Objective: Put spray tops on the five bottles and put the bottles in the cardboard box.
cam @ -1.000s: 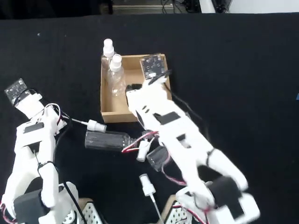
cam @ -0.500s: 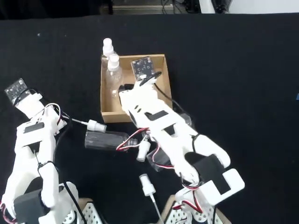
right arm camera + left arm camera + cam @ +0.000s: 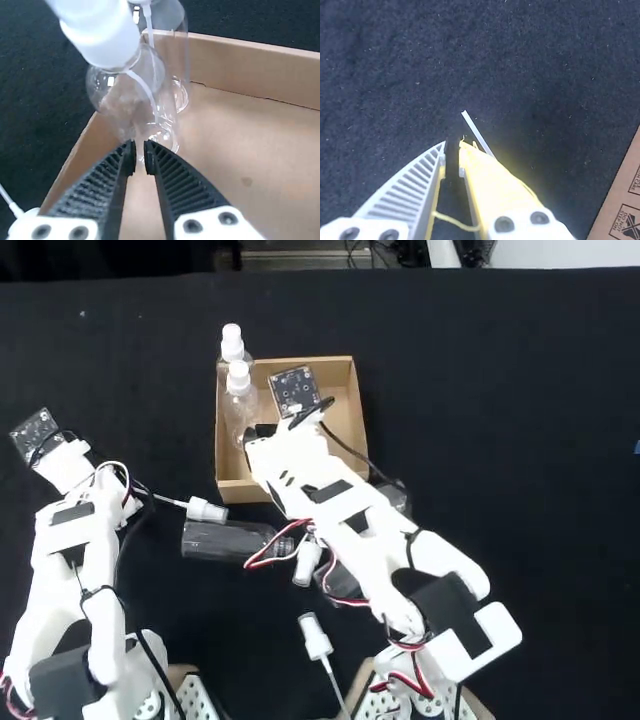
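1. High view: cardboard box (image 3: 345, 430) sits on the black surface (image 3: 500, 440). A rear bottle (image 3: 229, 365) and a front bottle (image 3: 240, 405) stand upright in its far left corner, both with spray tops on. The right arm (image 3: 340, 510) stretches over the box. An uncapped bottle (image 3: 228, 540) lies on its side just in front of the box. A loose spray top (image 3: 205, 508) lies beside it. A second spray top (image 3: 305, 562) and a third spray top (image 3: 318, 638) lie nearer the arm bases.
2. Left wrist view: left claw (image 3: 454, 146) pressed together. A thin white dip tube (image 3: 471, 125) pokes past its yellow finger; cannot tell whether it is pinched.
3. Right wrist view: right claw (image 3: 139, 150) closed to a slit, pinching nothing, tips inside the box just beside the front bottle's base.
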Tool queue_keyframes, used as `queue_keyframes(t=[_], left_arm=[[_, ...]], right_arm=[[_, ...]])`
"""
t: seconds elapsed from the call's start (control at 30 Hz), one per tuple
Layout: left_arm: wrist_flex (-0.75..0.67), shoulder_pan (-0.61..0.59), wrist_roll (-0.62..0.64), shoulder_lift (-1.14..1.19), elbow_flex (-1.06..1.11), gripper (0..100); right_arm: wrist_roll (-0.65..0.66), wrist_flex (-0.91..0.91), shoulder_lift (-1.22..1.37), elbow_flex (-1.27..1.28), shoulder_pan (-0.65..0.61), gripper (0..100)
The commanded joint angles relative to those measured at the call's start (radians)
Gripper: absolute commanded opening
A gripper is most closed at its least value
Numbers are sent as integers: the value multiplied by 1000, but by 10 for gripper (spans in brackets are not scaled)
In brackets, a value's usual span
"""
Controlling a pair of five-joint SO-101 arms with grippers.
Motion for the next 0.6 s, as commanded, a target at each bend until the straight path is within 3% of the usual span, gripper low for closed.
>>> queue_keyframes(t=[0.0, 0.27, 0.57], left_arm=[[-20, -4, 9, -12, -12, 30], [-20, -4, 9, -12, -12, 30], [-14, -5, 9, -12, -12, 30]], right_arm=[[-3, -25, -54, -47, -3, 11], [-2, -31, -254, 90, 8, 11], [-2, -75, -50, -30, 75, 11]])
